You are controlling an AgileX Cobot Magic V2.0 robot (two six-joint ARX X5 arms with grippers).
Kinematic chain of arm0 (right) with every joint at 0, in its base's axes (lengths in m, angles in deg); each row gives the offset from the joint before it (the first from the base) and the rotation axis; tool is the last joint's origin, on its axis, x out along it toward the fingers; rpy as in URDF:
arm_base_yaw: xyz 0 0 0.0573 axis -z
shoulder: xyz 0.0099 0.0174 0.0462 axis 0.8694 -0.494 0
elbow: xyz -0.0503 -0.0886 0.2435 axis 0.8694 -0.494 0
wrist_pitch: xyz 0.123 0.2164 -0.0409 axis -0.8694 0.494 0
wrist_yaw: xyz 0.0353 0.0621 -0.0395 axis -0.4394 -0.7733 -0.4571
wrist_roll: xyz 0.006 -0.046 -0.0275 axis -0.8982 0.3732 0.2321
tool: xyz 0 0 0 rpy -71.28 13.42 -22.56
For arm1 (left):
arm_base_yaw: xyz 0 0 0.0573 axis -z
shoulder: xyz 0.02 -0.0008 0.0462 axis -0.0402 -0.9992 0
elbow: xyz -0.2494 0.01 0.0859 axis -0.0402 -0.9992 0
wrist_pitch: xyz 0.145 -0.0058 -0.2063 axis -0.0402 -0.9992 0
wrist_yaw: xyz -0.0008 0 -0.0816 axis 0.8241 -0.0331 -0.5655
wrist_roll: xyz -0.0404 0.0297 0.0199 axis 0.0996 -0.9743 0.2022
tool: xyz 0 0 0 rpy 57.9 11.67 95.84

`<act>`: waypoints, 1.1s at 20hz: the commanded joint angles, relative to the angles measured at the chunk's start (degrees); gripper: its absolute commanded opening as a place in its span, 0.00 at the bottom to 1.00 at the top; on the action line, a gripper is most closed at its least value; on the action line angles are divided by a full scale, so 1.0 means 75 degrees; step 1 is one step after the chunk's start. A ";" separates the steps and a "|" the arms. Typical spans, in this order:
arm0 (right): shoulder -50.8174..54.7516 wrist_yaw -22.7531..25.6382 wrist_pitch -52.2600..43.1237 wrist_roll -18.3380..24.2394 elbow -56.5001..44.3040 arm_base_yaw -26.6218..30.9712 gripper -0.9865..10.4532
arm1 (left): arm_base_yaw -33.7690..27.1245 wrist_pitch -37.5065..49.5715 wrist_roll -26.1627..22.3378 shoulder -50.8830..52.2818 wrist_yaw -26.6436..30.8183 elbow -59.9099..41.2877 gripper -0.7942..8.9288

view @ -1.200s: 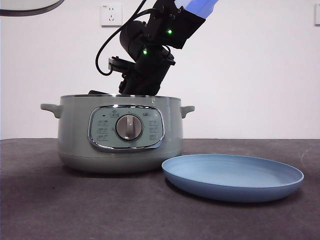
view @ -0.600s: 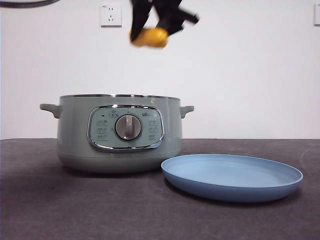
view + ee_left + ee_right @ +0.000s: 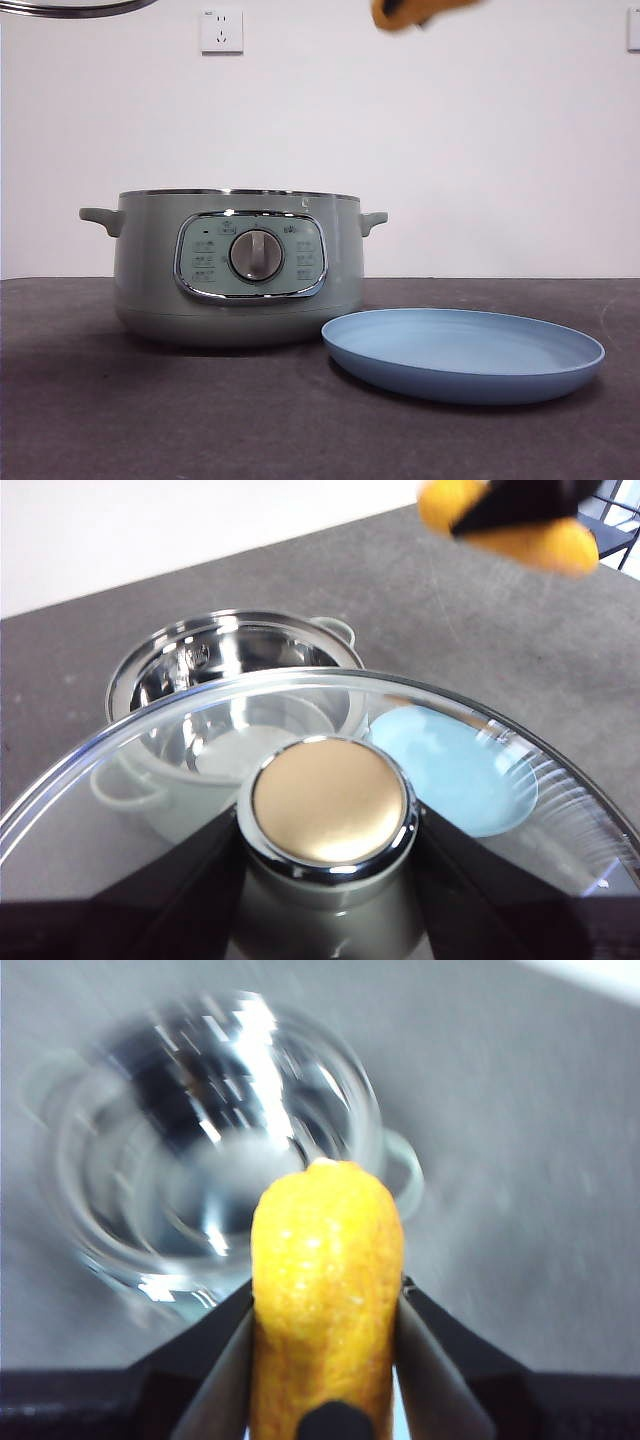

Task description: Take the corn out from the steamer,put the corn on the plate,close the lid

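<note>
front view: one steamer (image 3: 238,268) uncovered on the table (image 3: 150,420), one plate (image 3: 464,352) just beside it, one corn (image 3: 400,13) high at the top edge.
left wrist view: left gripper (image 3: 330,880) clamped on the knob of one lid (image 3: 330,805), above the steamer.
right wrist view: right gripper (image 3: 325,1360) clamped on the corn, in the air.

A bare test room: dark grey table (image 3: 100,420), plain white wall (image 3: 480,150), 1 wall socket (image 3: 221,30)
</note>
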 commanded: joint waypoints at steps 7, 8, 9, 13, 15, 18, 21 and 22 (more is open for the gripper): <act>0.0318 -0.1011 -0.3727 -0.0627 -0.4561 0.0586 0.08 | -0.0003 0.0702 -0.0061 -0.0201 -0.0020 0.0064 0.07; 0.0312 -0.1005 -0.4144 -0.0659 -0.4931 0.0612 0.08 | -0.0003 0.0746 -0.0061 -0.0256 -0.0023 0.0064 0.07; 0.0280 -0.1005 -0.4523 -0.0656 -0.5281 0.0662 0.08 | -0.0003 0.0799 -0.0061 -0.0323 -0.0023 0.0064 0.07; -0.0140 -0.1026 -0.5286 -0.0650 -0.5861 0.0863 0.08 | -0.0003 0.0941 -0.0061 -0.0527 -0.0023 0.0064 0.07; -0.0501 -0.1026 -0.5592 -0.0650 -0.5904 0.0889 0.08 | -0.0003 0.0962 -0.0058 -0.0571 -0.0023 0.0064 0.07; -0.1078 -0.1032 -0.5945 -0.0653 -0.5904 0.0889 0.08 | -0.0003 0.0991 -0.0055 -0.0592 -0.0020 0.0064 0.07; -0.1358 -0.1026 -0.5992 -0.0653 -0.5904 0.0889 0.08 | -0.0003 0.0994 -0.0058 -0.0595 -0.0020 0.0064 0.07; -0.1393 -0.1020 -0.5992 -0.0653 -0.5904 0.0889 0.08 | -0.0003 0.1011 -0.0058 -0.0606 -0.0020 0.0064 0.07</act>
